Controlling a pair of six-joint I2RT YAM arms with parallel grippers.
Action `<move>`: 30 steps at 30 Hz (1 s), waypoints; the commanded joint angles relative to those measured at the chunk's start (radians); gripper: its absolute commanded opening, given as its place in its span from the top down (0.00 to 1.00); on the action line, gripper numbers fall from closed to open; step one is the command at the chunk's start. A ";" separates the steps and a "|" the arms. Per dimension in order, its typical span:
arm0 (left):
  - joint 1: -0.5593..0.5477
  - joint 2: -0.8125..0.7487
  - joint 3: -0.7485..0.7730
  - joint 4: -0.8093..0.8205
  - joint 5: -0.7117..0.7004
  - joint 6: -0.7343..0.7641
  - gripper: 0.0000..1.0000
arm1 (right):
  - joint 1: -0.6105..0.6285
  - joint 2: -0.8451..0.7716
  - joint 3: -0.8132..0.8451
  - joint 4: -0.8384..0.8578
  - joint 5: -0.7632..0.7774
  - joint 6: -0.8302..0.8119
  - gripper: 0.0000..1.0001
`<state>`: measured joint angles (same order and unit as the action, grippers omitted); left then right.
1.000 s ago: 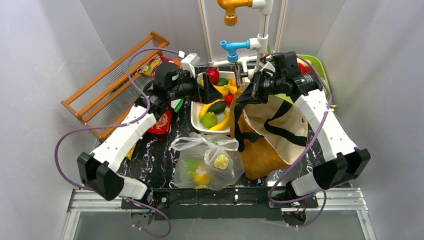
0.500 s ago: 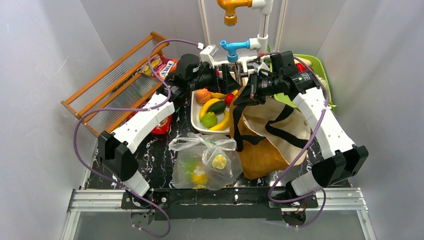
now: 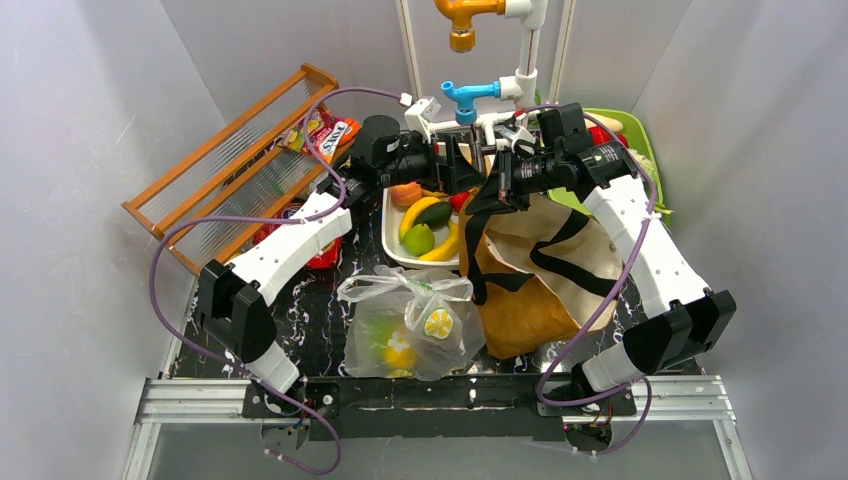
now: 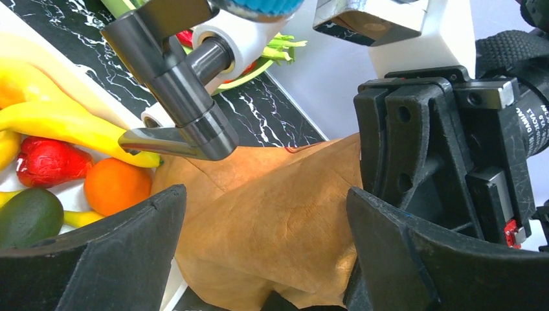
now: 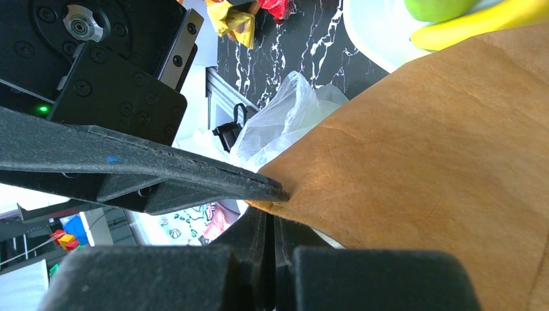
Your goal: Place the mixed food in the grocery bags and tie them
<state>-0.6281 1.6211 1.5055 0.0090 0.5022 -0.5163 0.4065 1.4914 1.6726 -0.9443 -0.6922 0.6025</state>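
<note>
The tan cloth tote [image 3: 540, 262] with black straps stands right of centre, its top left corner lifted. My right gripper [image 3: 500, 182] is shut on that corner's rim [image 5: 275, 197]. My left gripper [image 3: 458, 165] is open, and the tote's corner [image 4: 272, 214] sits between its fingers [image 4: 103, 253] without touching them. The clear lemon-print bag [image 3: 412, 322] lies in front, knotted, with fruit inside. Toy fruit fills the white tray [image 3: 392, 238]: bananas [image 4: 65, 120], an orange [image 4: 116, 186], an avocado [image 4: 29, 215] and a green fruit [image 3: 419, 240].
A wooden rack [image 3: 235, 165] leans at the left with snack packets [image 3: 325, 128] behind it and a red packet [image 3: 325, 250] beside the tray. A green tray [image 3: 632, 130] sits at the back right. Pipe taps [image 3: 468, 95] and a grey spout [image 4: 171, 97] stand close behind the grippers.
My left arm has swung from over the fruit tray to the right, up to the tote's raised corner, jaws open. My right gripper has kept its hold, nearly still.
</note>
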 commanded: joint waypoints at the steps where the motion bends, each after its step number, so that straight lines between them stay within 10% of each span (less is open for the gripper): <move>1: -0.008 -0.079 -0.039 0.042 0.096 -0.004 0.08 | 0.005 -0.003 0.007 0.009 -0.032 -0.017 0.99; 19: -0.008 -0.108 -0.026 0.003 0.138 0.020 0.05 | 0.005 0.003 0.022 -0.001 -0.021 -0.027 0.99; 26: -0.012 -0.081 -0.033 0.008 0.189 -0.004 0.20 | 0.005 0.005 0.025 0.004 -0.026 -0.030 0.99; 30: -0.013 -0.073 -0.028 0.026 0.208 -0.012 0.56 | 0.005 0.005 0.027 0.002 -0.027 -0.031 0.99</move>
<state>-0.6247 1.5711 1.4631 0.0265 0.6163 -0.5251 0.4072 1.4914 1.6726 -0.9619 -0.7063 0.5800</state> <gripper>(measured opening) 0.594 0.044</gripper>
